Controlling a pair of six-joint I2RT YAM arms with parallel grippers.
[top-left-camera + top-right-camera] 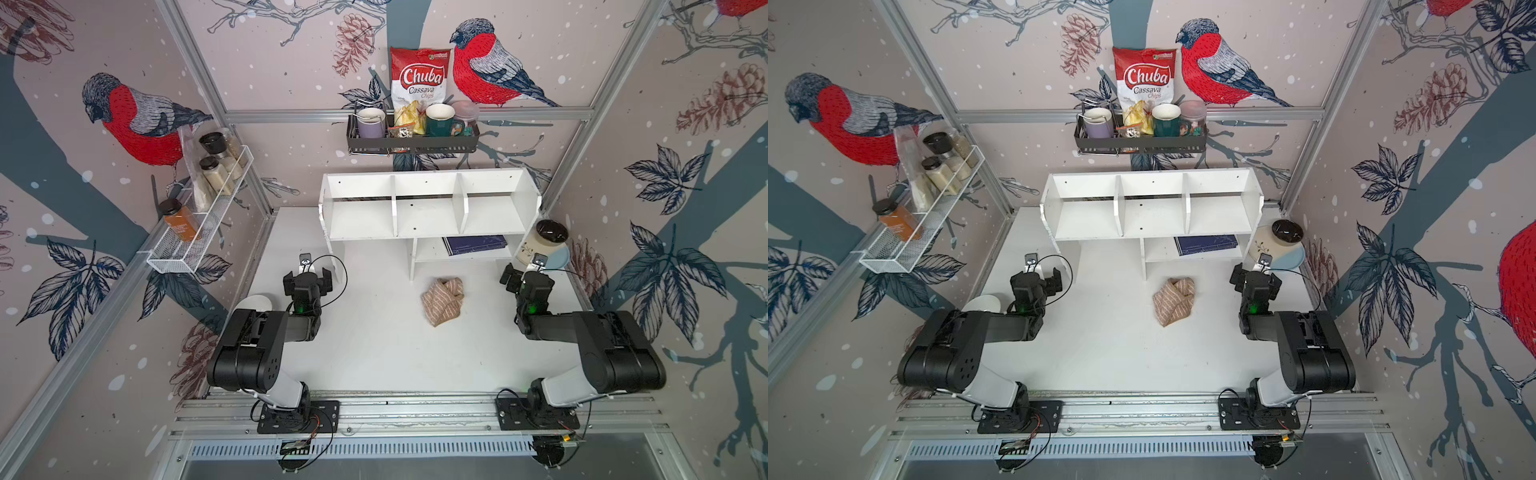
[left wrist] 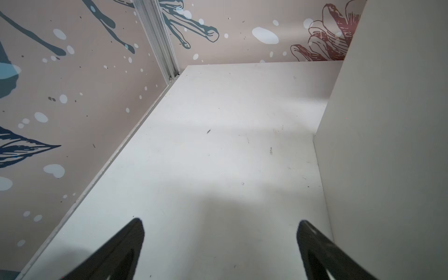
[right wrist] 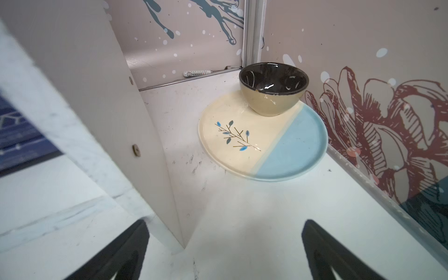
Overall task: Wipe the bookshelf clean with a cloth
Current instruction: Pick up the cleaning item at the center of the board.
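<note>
**Pick up the cloth first**

At the back of the worktop [image 1: 374, 353] stands the bookshelf [image 1: 361, 220]. The cloth [image 1: 443, 300] lies crumpled before its lower shelf. The right pincer [image 3: 224, 221], nearer, and the left pincer [image 2: 219, 221] both gape empty. Best to pinch a raised fold.

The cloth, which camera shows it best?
Both top views: the cloth lies crumpled and fully visible on the table, in front of the bookshelf, with nothing covering it. Neither wrist view shows it at all.
</note>
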